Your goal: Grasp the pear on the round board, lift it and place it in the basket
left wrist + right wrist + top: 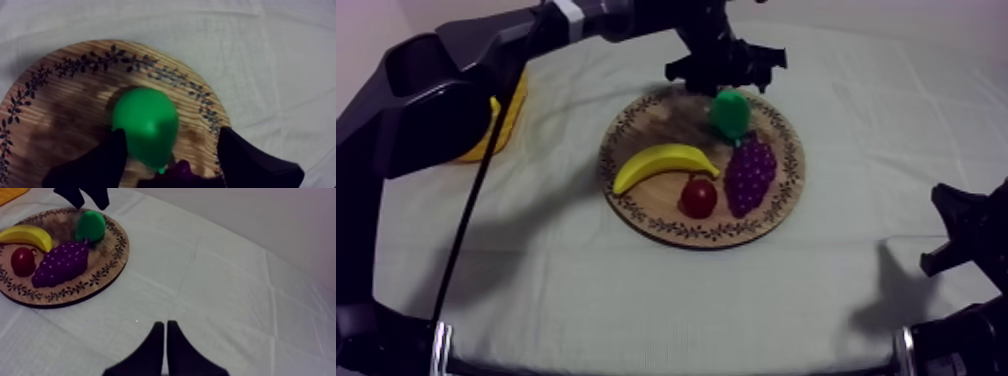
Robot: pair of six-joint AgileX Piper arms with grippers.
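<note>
Operator: Where is the pear?

Guide: You will find the pear lying on the wooden board, at its far rim, just beside the bunch of grapes. The banana and the small red fruit lie on the same board, toward its near rim.

Operator: What is the left gripper doing?

Guide: Note that the left gripper hangs over the far rim of the board, directly above the pear. In the left wrist view you see its fingers spread apart, one at each side of the pear. One finger lies close against the fruit; the other stands clear of it. The pear rests on the wood.

Operator: And the right gripper?

Guide: Observe that the right gripper sits over the cloth, well apart from the board. Its fingers lie pressed together as a narrow wedge, with nothing between them.

Operator: Where is the basket?

Guide: You see the yellow basket at the left side of the table, apart from the board and partly hidden behind the left arm.
</note>
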